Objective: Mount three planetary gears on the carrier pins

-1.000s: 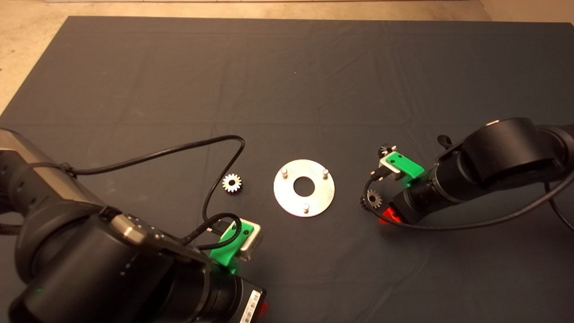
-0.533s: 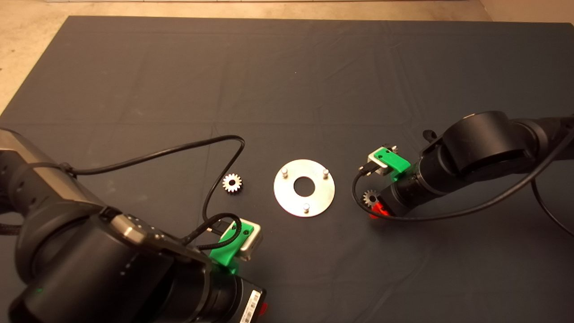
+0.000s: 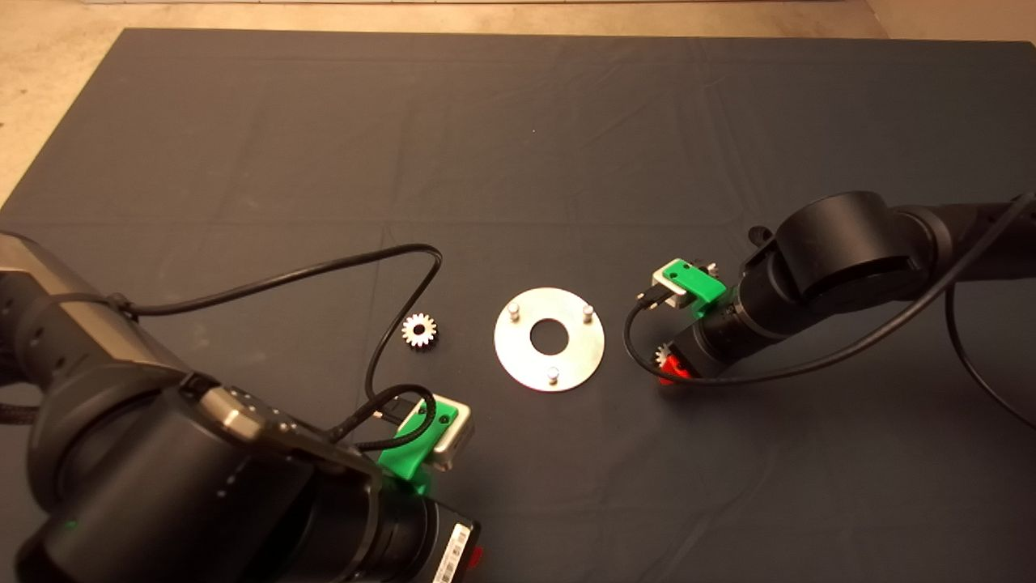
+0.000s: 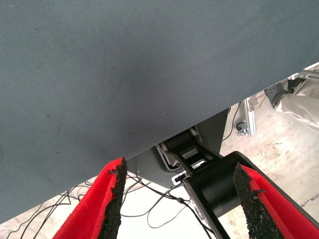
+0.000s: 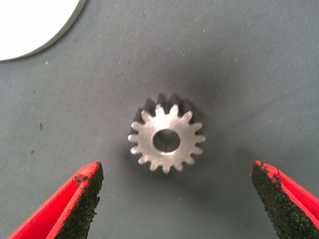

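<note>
A shiny round disc [image 3: 575,356] lies mid-mat with three carrier pins [image 3: 512,310] upright in a triangle, all bare. One planetary gear [image 3: 419,330] lies flat on the mat left of the disc. A second gear [image 3: 662,353] lies to the disc's right, half covered by my right gripper [image 3: 668,366]. In the right wrist view that gear [image 5: 167,139] lies flat between and just ahead of the red fingers [image 5: 84,199], which stand wide apart without touching it. My right gripper [image 5: 179,209] is open. My left gripper [image 4: 179,199] waits open and empty at the lower left.
The disc's rim [image 5: 30,25] shows close beside the gear in the right wrist view. A black cable [image 3: 405,259] loops over the mat near the left gear. The left wrist view shows the mat's edge, floor cables and a person's leg [image 4: 299,99].
My right arm has moved left toward the disc, bringing its gripper over the gear on the disc's right. The left arm, disc and left gear have not moved.
</note>
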